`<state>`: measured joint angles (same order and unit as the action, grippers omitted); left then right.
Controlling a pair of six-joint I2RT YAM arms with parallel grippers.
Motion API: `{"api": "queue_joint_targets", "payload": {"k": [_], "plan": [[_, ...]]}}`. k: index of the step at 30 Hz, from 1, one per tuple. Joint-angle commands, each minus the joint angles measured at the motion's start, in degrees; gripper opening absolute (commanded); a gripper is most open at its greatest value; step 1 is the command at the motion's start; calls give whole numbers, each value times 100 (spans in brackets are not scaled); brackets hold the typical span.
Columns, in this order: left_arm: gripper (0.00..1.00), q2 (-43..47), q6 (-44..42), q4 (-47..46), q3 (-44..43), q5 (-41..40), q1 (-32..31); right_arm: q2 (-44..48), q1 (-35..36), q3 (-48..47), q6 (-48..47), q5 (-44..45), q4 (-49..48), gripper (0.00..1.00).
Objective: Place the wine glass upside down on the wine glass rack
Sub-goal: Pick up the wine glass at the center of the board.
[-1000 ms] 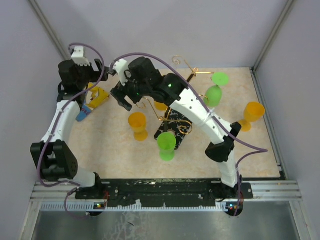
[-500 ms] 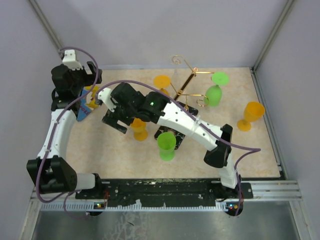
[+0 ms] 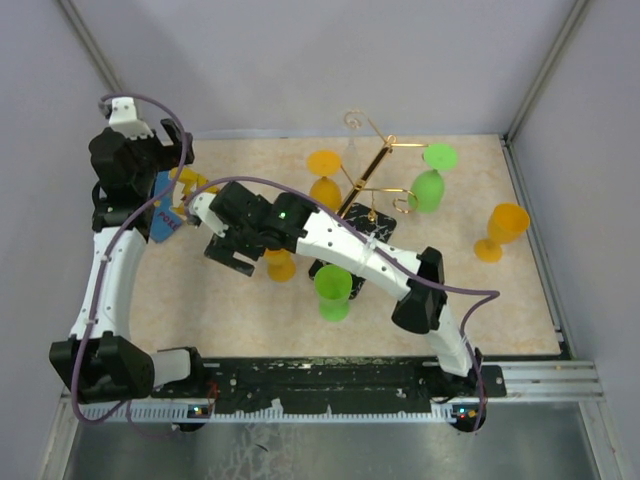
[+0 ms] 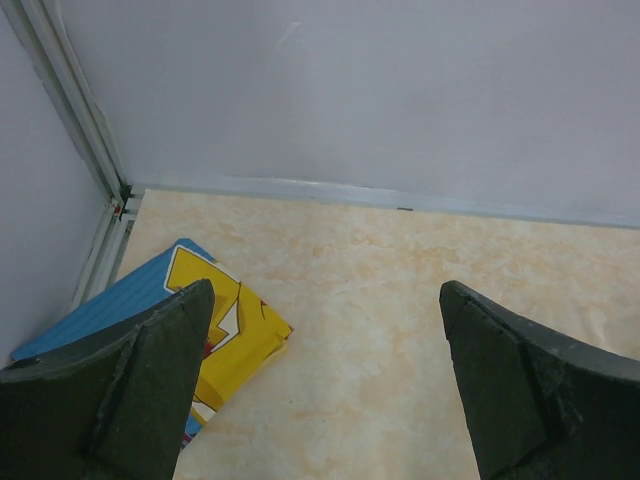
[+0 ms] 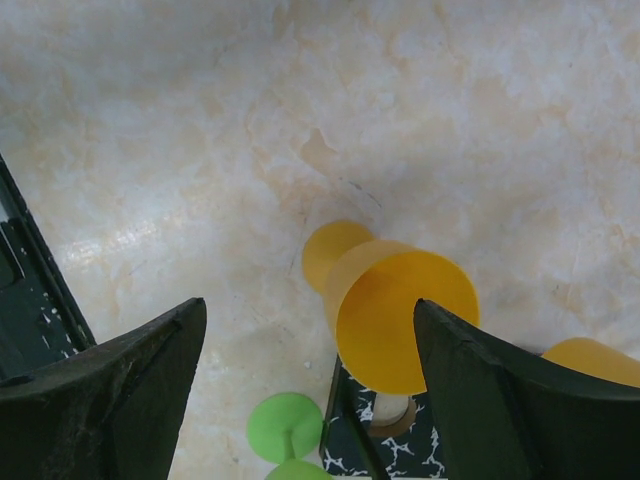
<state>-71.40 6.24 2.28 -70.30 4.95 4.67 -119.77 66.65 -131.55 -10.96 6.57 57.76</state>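
The wine glass (image 5: 390, 300), an orange one, stands upright on the bench (image 3: 480, 300) just left of the rack (image 3: 372, 170), foot down and mouth up, so its stem runs straight up and down. It is below and ahead of the right fingers (image 5: 110, 390), which are spread wide and hold nothing. It is closer to one of them than to the other, and I cannot tell whether that one touches the rim.

There is one rack, in the middle of the bench. Its black marbled base lies with the long side running from near to far (a little slanted), and the gold wire arms reach up toward the back right.

There are five glasses in all, three orange and two green. A second orange glass (image 3: 324, 185) and a green glass (image 3: 428, 188) hang upside down from the gold arms, their feet uppermost. A second green glass (image 3: 333, 290) stands upright at the near end of the rack's base. A third orange glass (image 3: 500, 230) stands upright near the bench's right edge, well apart from the rest.

The left fingers (image 4: 150, 390) are spread as wide as they go, with nothing between them, above the back left corner of the bench. A single blue and yellow box (image 4: 220, 330) lies flat there, beside the wall.
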Motion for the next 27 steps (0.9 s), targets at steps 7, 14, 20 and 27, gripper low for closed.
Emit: {"api": "queue_joint_targets", "payload": {"k": [7,14,20,27], "plan": [[100,213,40,0,-274,-43,50,-253,19,-334,-199,637,334,84],[100,206,74,-14,-282,28,45,-337,16,-155,-218,672,313,84],[100,197,88,-2,-294,50,44,-399,19,-29,-216,606,297,79],[100,262,77,38,-375,-3,44,-480,23,-12,-241,610,429,75]]}}
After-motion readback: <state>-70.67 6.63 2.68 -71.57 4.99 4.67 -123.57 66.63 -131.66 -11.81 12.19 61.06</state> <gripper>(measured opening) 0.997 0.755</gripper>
